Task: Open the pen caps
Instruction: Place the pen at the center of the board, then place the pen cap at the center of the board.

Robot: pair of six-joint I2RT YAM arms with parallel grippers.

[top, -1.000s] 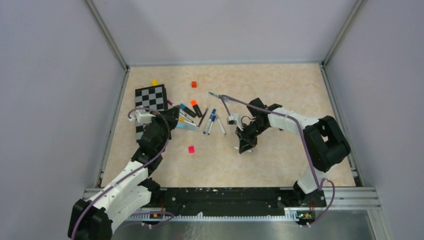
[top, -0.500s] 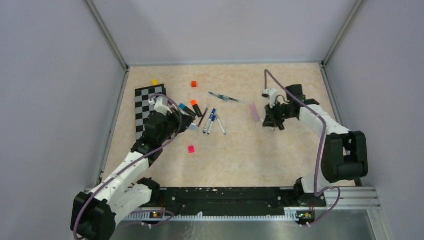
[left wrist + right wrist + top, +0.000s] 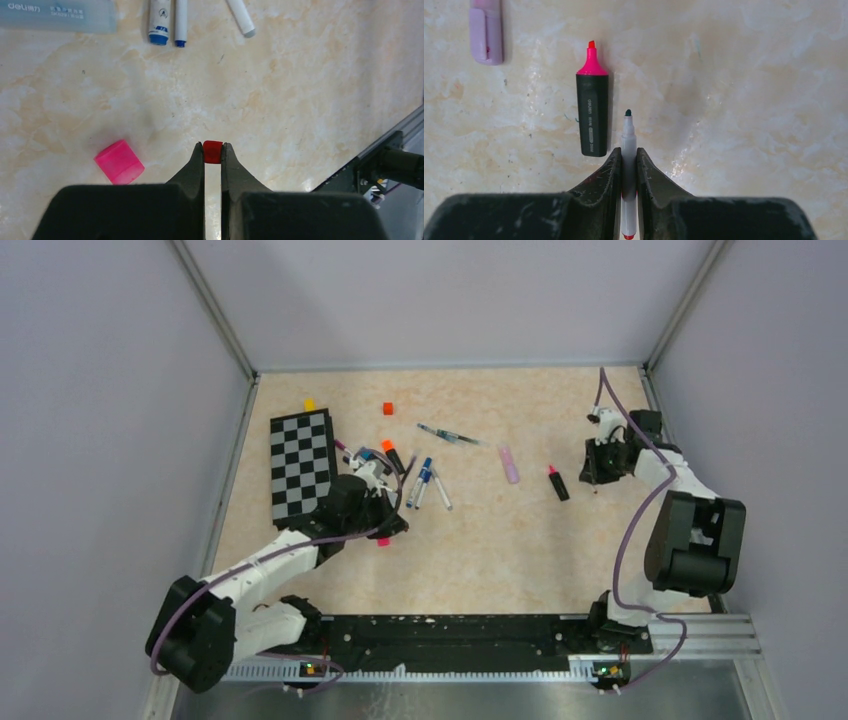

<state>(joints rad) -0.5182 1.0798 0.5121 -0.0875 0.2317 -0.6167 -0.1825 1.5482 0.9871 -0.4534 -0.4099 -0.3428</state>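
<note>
The frosted pale-blue plastic case is cut by the top edge; so is the lilac plastic highlighter, its far end unseen.

checkerboard at tabletop left; pens clustered just right of it, cubes behind. farther right, highlighter with thin pen just beside it, between right fingers. near the cluster, small cap between left fingers, loose cap beside.
</note>
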